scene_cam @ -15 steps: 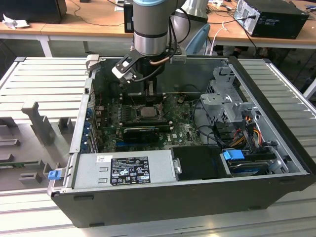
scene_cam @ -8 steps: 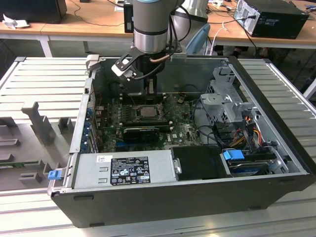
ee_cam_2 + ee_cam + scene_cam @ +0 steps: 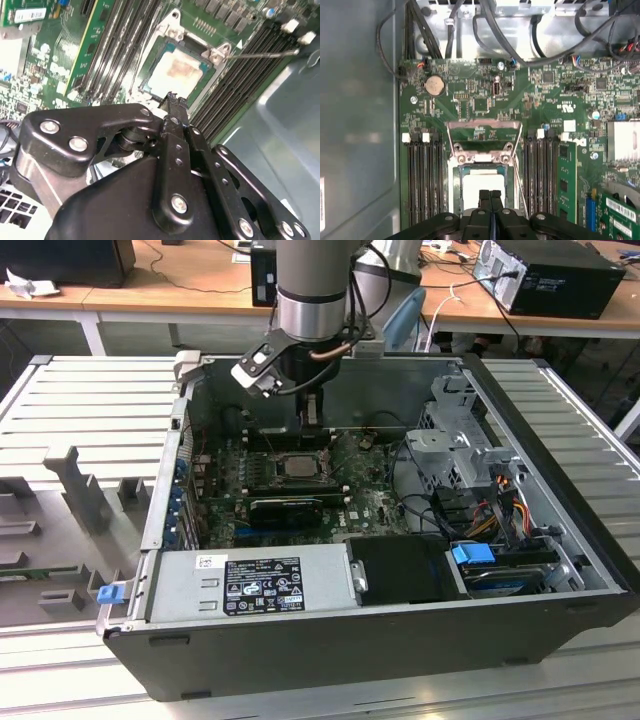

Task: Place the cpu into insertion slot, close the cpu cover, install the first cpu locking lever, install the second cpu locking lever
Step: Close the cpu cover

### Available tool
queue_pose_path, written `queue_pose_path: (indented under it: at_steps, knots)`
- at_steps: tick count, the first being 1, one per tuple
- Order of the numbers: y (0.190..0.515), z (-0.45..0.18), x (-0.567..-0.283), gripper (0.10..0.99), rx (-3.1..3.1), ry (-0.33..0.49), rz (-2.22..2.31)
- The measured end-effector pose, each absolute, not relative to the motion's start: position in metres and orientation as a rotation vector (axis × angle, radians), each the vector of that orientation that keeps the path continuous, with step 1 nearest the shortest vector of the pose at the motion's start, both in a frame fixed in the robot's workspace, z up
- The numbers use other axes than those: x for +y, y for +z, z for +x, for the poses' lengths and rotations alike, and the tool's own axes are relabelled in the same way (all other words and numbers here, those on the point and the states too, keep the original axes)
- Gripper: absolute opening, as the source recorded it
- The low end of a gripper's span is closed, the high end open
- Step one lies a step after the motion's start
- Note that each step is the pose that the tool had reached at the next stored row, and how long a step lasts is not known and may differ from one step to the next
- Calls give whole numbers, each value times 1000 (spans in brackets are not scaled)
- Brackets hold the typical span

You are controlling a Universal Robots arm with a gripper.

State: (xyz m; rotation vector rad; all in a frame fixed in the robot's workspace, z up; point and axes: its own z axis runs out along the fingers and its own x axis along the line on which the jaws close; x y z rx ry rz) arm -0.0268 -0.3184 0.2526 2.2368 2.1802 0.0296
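Observation:
The cpu [image 3: 480, 185] lies flat in the insertion slot [image 3: 453, 192] on the green board, its pale metal face up; it is also seen in the second wrist view [image 3: 176, 75]. The cpu cover [image 3: 484, 125] is swung open, its window frame standing back from the slot on its hinge. A thin wire locking lever [image 3: 518, 182] runs along one side of the slot and sticks out free [image 3: 260, 54]. My gripper [image 3: 490, 196] hovers just above the chip's near edge, fingers shut together with nothing between them. In the exterior view the gripper [image 3: 310, 422] hangs over the slot [image 3: 298, 465].
Black memory slots [image 3: 422, 180] flank the socket on both sides, with a green memory stick [image 3: 567, 175] in one. Cables [image 3: 485, 20] cross the case's far end. A power supply [image 3: 255, 585] and drive cage [image 3: 455, 440] stand inside the open case.

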Motion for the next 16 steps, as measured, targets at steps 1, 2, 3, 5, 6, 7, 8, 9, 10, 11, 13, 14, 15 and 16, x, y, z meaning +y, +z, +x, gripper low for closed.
queue_pose_path:
  at_steps: [1, 2, 3, 5, 6, 7, 8, 9, 10, 11, 13, 14, 15, 16]
  knots:
    - [253, -25, -319, 106, 2180, 29, 2237]
    - [253, -25, -319, 106, 2180, 29, 2237]
    - [253, -24, -319, 106, 2180, 29, 2237]
    - [253, -23, -319, 106, 2180, 29, 2237]
    - [253, -23, -319, 106, 2180, 29, 2237]
    - [253, -23, -319, 106, 2180, 29, 2237]
    - [253, -23, -319, 106, 2180, 29, 2237]
    - [253, -23, -319, 106, 2180, 29, 2237]
    - [253, -23, -319, 106, 2180, 29, 2237]
    - [253, -23, -319, 106, 2180, 29, 2237]
    - [257, -23, -319, 106, 2180, 29, 2237]
    - [261, -23, -319, 106, 2180, 29, 2237]
    - [262, -22, -319, 106, 2181, 30, 2237]
    - [262, -19, -319, 106, 2181, 29, 2237]
